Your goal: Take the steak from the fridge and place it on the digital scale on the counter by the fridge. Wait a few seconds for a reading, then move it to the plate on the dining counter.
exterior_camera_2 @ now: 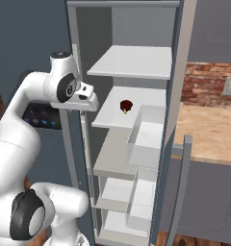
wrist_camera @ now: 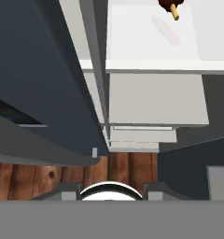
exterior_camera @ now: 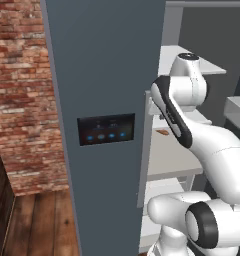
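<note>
Left base view, fridge (exterior_camera: 92, 75): slate-grey door faces the camera, its dark touch panel (exterior_camera: 106, 129) lit with blue icons; white shelves show past the door's edge.
Left base view, arm: elbow bent in front of the shelves; a thin reddish-brown sliver beside the forearm may be the steak, too little of it shows to be sure.
Right base view, gripper (exterior_camera_2: 91, 101): at the open fridge's left edge, level with the second shelf; jaw opening cannot be told, nothing seen in its grasp.
Right base view, steak (exterior_camera_2: 126, 106): small dark piece on the second white shelf, just right of the gripper, apart from it; long axis unclear.
Right base view, counter (exterior_camera_2: 211, 129): light wood worktop well right of the gripper, beyond the fridge.
Hand view, steak (wrist_camera: 168, 5): at the top edge, on the white shelf, cut off by the frame; a tan stub points down-right in this view.
Hand view, floor (wrist_camera: 128, 165): brown wooden boards below the stacked shelves.
</note>
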Controlling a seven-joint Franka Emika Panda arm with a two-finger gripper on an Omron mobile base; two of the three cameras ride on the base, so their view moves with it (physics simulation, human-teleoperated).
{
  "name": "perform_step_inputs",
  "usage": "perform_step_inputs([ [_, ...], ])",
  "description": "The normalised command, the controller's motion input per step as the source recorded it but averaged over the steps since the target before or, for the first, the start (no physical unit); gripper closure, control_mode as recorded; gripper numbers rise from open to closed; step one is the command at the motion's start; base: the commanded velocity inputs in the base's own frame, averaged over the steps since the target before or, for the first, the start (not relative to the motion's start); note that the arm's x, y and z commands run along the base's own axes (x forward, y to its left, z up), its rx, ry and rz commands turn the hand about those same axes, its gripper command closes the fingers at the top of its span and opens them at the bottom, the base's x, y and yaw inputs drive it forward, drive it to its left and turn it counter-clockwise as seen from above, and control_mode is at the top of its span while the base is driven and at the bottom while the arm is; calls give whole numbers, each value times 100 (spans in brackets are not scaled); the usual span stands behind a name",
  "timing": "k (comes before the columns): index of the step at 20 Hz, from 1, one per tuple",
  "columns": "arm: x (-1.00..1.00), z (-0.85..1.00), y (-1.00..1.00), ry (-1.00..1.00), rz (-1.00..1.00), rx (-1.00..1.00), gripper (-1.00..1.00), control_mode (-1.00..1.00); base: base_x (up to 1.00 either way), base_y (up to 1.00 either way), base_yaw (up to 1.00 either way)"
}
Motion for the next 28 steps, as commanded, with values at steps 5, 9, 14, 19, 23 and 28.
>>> perform_step_inputs([
  [5, -5, -5, -32, -10, 0, 0, -100, -100, 0, 0, 0],
  [9, 0, 0, -69, -22, 0, 0, -100, -100, 0, 0, 0],
  [14, 3, 0, -48, -20, 0, 0, -100, -100, 0, 0, 0],
  [19, 24, 0, -38, -8, 0, 0, -100, -100, 0, 0, 0],
  [23, 58, -9, -21, 0, 0, 0, -100, -100, 0, 0, 0],
  [28, 63, -8, -3, 0, 0, 0, -100, -100, 0, 0, 0],
])
